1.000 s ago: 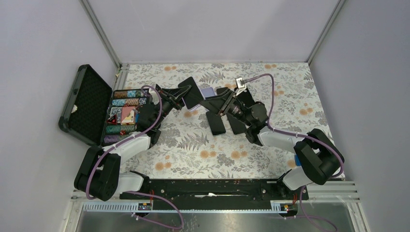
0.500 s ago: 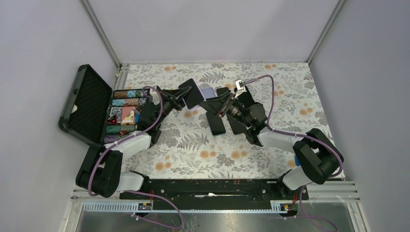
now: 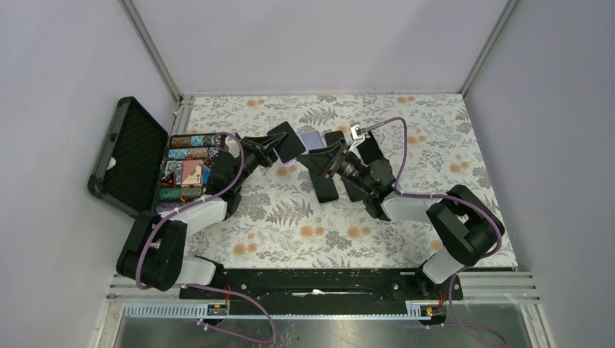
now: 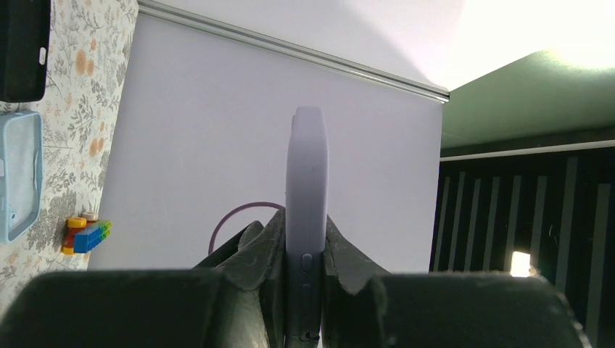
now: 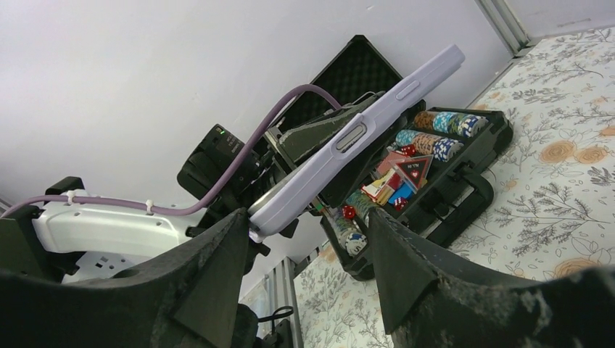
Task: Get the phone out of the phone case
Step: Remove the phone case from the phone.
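The phone in its lavender case [image 3: 299, 141] is held edge-up above the table, dark screen up in the top view. My left gripper [image 3: 270, 148] is shut on its left side. In the left wrist view the case edge [image 4: 305, 188] rises between the shut gripper [image 4: 305, 235]. My right gripper [image 3: 313, 156] is open just right of the phone. In the right wrist view the lavender case [image 5: 348, 141] slants up to the right, its lower corner beside the left finger [image 5: 217, 268] of the open right gripper [image 5: 308, 243].
An open black box of poker chips and dice [image 3: 187, 172] stands at the left, its lid [image 3: 127, 156] raised. Black phones lie on the floral table under the right arm [image 3: 326, 187] and behind it [image 3: 370, 148]. A light blue case [image 4: 18, 174] and toy bricks [image 4: 85, 235] show in the left wrist view.
My right gripper has moved down slightly. My left gripper has lowered the phone slightly.
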Available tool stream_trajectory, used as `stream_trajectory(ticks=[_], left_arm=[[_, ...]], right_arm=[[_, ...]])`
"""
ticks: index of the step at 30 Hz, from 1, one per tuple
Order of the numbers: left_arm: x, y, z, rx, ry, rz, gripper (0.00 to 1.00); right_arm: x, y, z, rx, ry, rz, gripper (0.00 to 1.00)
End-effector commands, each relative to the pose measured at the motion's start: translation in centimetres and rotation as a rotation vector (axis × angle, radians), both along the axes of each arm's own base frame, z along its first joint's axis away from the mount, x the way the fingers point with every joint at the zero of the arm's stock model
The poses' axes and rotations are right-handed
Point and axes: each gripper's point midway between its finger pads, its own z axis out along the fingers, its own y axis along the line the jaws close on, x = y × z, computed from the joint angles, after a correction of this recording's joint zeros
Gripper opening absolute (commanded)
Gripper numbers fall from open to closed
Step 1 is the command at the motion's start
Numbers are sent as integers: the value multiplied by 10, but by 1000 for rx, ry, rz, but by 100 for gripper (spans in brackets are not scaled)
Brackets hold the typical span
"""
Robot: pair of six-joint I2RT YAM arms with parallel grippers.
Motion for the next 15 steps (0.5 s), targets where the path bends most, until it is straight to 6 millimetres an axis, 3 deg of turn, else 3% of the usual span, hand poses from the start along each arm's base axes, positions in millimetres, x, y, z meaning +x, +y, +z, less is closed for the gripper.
stream_trajectory(ticks=[1, 11, 15], left_arm=[[-42, 10, 111, -206, -316, -83, 0], [-45, 12, 116, -197, -331, -74, 0], [-46, 12, 114, -191, -329, -73, 0]], right_arm=[[20, -6, -80, -184, 151, -97, 66], [28, -10, -102, -200, 268, -144, 62], [26, -8, -93, -173, 275, -129, 61]])
